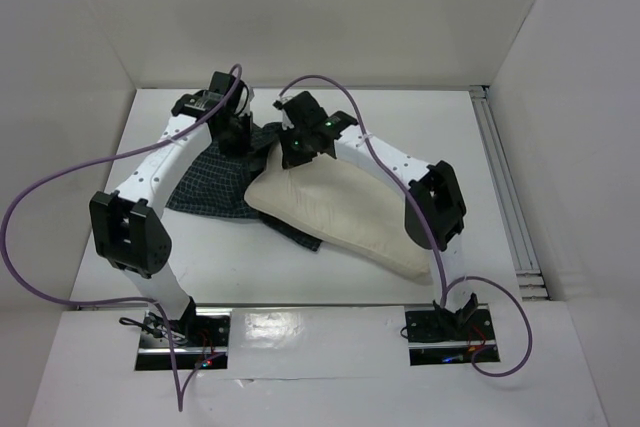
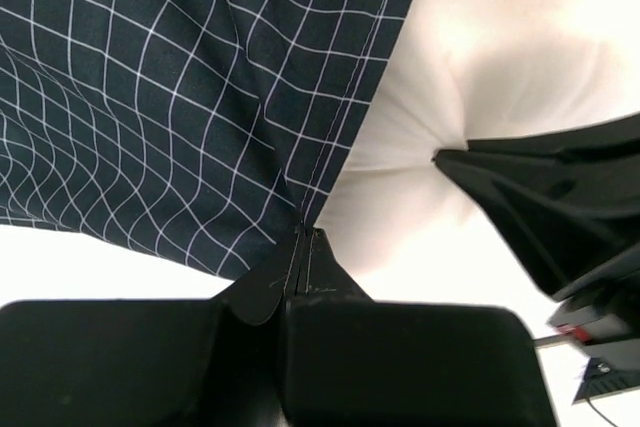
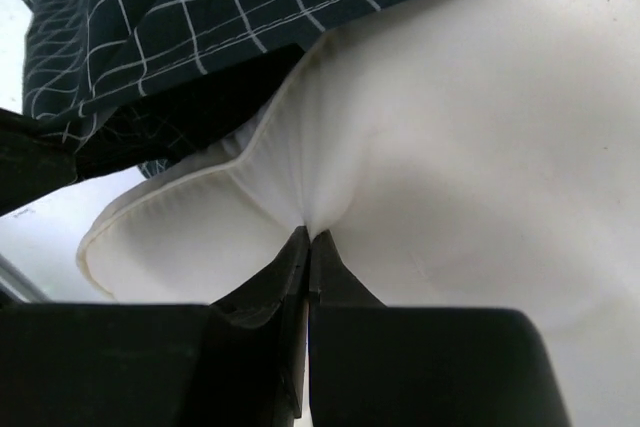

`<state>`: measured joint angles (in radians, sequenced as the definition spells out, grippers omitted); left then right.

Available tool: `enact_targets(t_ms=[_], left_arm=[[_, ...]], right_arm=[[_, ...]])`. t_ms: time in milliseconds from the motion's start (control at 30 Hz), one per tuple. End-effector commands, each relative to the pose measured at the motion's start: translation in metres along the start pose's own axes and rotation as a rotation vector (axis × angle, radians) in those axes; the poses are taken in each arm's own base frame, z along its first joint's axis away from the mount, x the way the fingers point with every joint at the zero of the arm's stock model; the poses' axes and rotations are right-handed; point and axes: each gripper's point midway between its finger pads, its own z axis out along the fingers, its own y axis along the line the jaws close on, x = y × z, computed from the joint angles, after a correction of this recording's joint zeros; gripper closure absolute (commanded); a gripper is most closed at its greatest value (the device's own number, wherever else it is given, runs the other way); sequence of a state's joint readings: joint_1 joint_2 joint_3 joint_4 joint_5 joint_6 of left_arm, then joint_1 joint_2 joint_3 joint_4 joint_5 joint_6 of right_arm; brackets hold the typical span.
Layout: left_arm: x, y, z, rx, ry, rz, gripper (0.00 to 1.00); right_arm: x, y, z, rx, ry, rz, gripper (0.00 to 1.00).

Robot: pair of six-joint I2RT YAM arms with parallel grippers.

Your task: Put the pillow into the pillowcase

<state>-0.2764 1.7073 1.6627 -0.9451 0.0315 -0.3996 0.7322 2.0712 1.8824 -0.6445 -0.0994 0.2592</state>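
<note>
My wrist cameras show what overhead hides: left claw (image 2: 305, 245) clamped on the pillowcase (image 2: 170, 97) hem, right claw (image 3: 308, 245) clamped on the pillow (image 3: 480, 147).

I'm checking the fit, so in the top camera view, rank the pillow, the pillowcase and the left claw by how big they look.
1. pillow, largest.
2. pillowcase, though partly covered by the pillow, so only its visible part counts.
3. left claw, smallest.

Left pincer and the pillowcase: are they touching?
Touching. The left wrist view shows the left pincer shut on a fold of the pillowcase, the checked fabric drawn taut into its tips.
</note>
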Motion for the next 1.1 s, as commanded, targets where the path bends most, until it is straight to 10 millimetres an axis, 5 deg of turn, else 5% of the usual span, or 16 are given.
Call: enact_targets(t_ms=[0, 300, 533, 800, 1067], left_arm=[[0.007, 0.006, -0.009, -0.018, 0.007, 0.023, 1.00], [0.023, 0.018, -0.007, -0.069, 0.042, 0.021, 1.00], [0.028, 0.019, -0.014, -0.074, 0.038, 0.050, 1.00], [0.040, 0.036, -0.015, -0.155, 0.055, 0.043, 1.00], [0.053, 0.045, -0.014, -0.197, 0.080, 0.027, 1.00]], right_arm=[[-0.050, -0.014, -0.012, -0.037, -0.144, 0.056, 1.00], [-0.049, -0.045, -0.007, -0.133, -0.147, 0.220, 1.00], [-0.067, -0.045, 0.001, -0.184, -0.197, 0.328, 1.00], [-0.060, -0.058, 0.009, -0.261, -0.196, 0.453, 1.00], [-0.074, -0.069, 0.000, -0.288, -0.257, 0.537, 1.00]])
